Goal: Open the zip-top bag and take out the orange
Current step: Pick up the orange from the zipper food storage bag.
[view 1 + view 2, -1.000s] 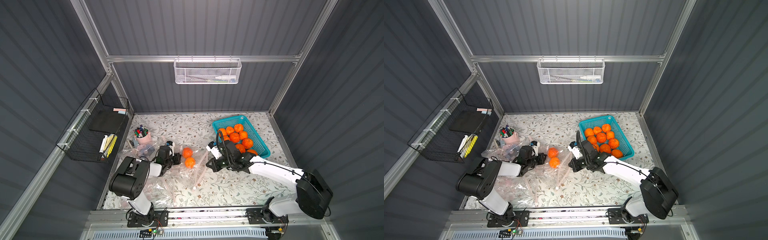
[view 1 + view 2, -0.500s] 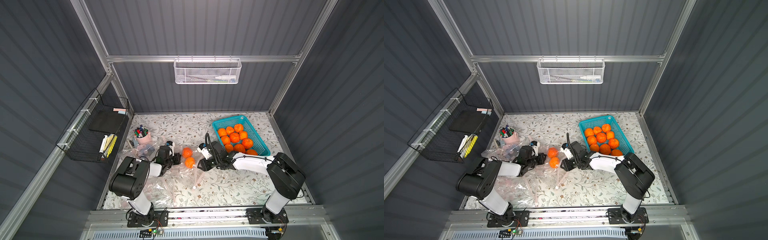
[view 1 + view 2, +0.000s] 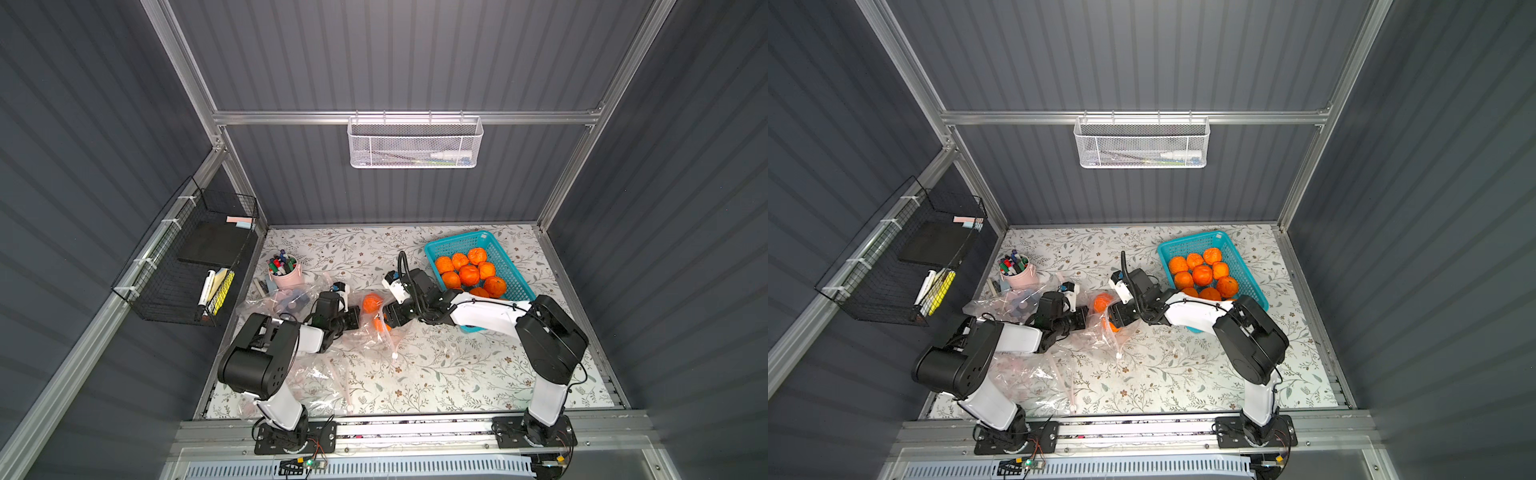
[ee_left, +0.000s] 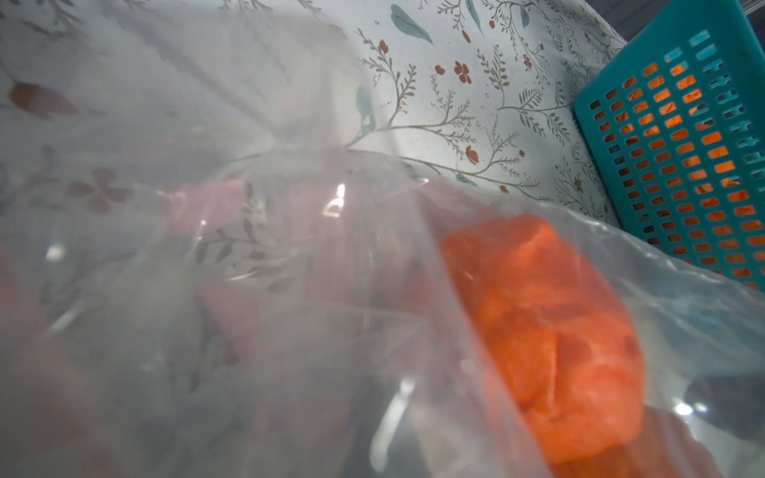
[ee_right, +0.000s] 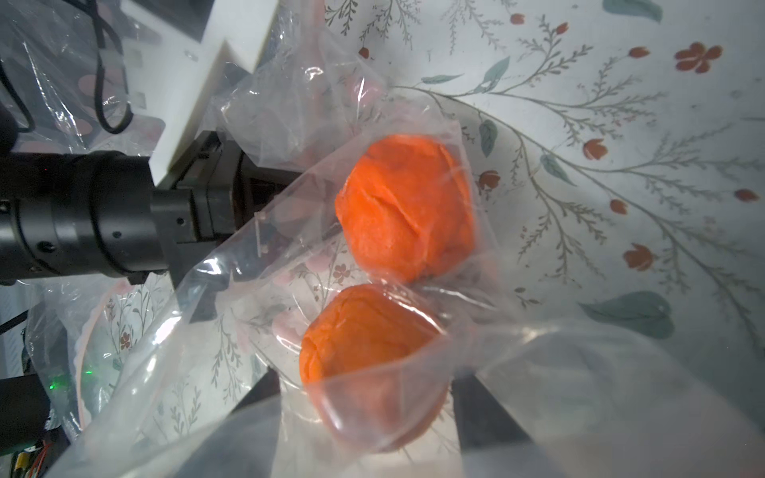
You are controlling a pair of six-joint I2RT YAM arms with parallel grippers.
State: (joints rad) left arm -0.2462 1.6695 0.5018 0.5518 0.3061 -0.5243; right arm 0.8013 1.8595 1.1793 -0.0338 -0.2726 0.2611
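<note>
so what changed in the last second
The right gripper moved from beside the blue basket toward the left gripper, reaching the zip-top bag. Its jaws opened and now straddle the nearer orange at the bag's mouth. Unchanged: the left gripper stays shut on the bag, the second orange is still inside, and the basket has not moved.

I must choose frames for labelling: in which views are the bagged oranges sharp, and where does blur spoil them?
Right wrist: both oranges sharp through the bag, few glints. Left wrist: blurred bag film hazes the orange. Both top views: even light, bag small.
</note>
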